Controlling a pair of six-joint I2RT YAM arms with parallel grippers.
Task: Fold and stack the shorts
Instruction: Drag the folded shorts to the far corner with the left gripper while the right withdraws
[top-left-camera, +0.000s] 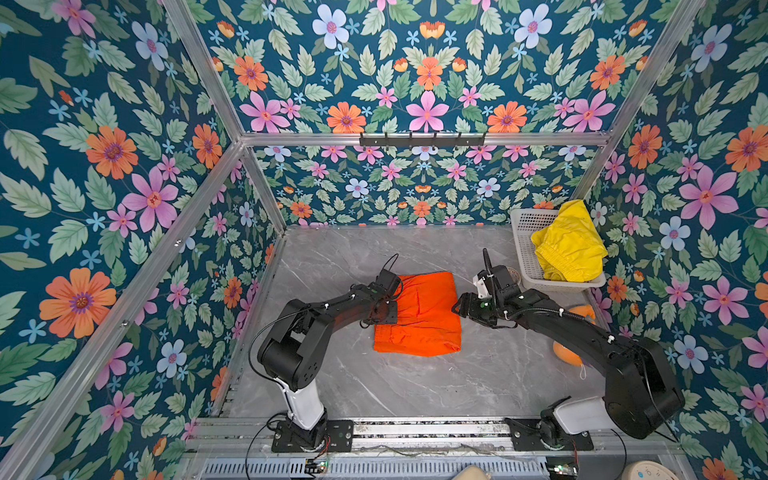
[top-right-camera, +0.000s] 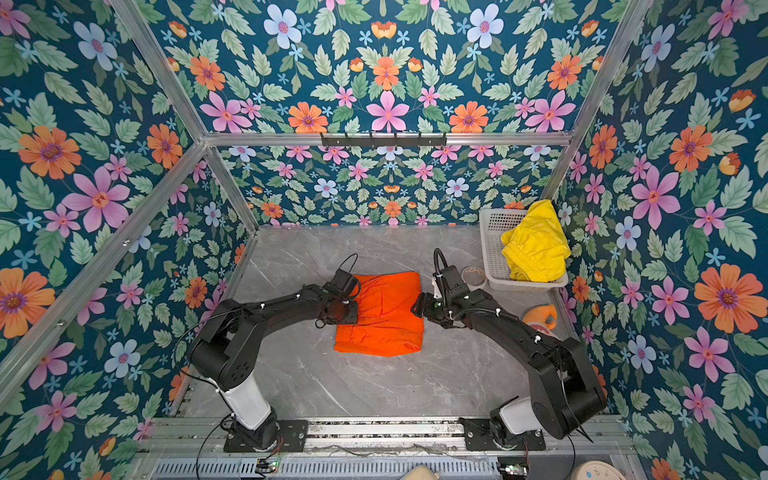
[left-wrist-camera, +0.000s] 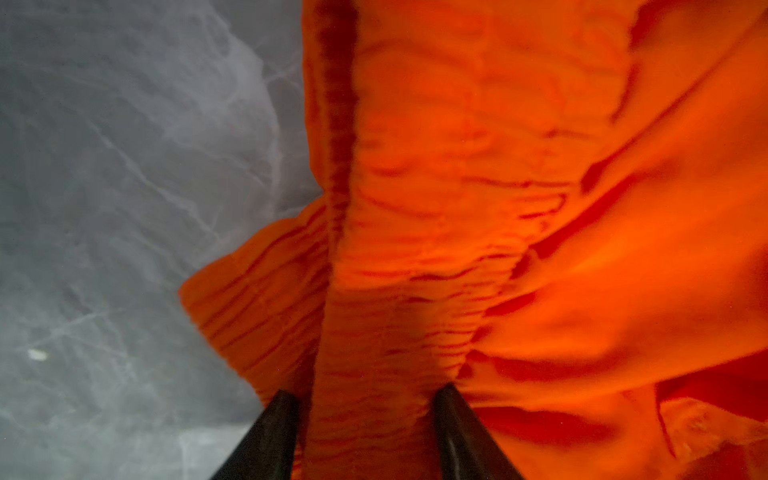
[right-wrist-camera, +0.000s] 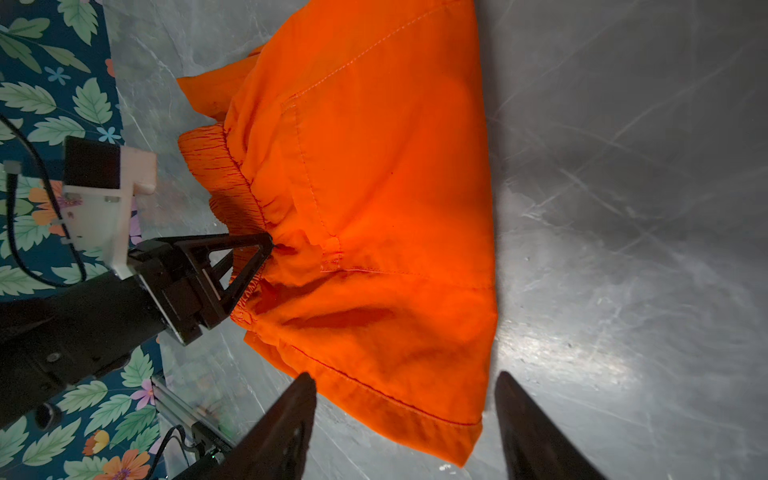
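The orange shorts (top-left-camera: 419, 316) (top-right-camera: 382, 316) lie folded into a rough square mid-table. My left gripper (top-left-camera: 394, 309) (top-right-camera: 355, 311) is at their left edge; in the left wrist view it (left-wrist-camera: 368, 390) has its jaws half apart, with a bunched ridge of the elastic waistband (left-wrist-camera: 374, 291) between them. In the right wrist view its tips (right-wrist-camera: 268, 245) touch the waistband. My right gripper (top-left-camera: 457, 305) (top-right-camera: 417, 305) (right-wrist-camera: 403, 378) stands open at the right edge, either side of a hem corner (right-wrist-camera: 457, 432), holding nothing. The yellow shorts (top-left-camera: 569, 245) (top-right-camera: 536, 245) sit crumpled in the basket.
A white mesh basket (top-left-camera: 525, 232) (top-right-camera: 492, 237) stands at the back right corner. An orange plush toy (top-left-camera: 567, 353) (top-right-camera: 540, 318) lies on the right, partly under the right arm. A tape roll (top-right-camera: 473, 274) sits beside the basket. Flowered walls enclose the grey marble table (top-left-camera: 374, 386).
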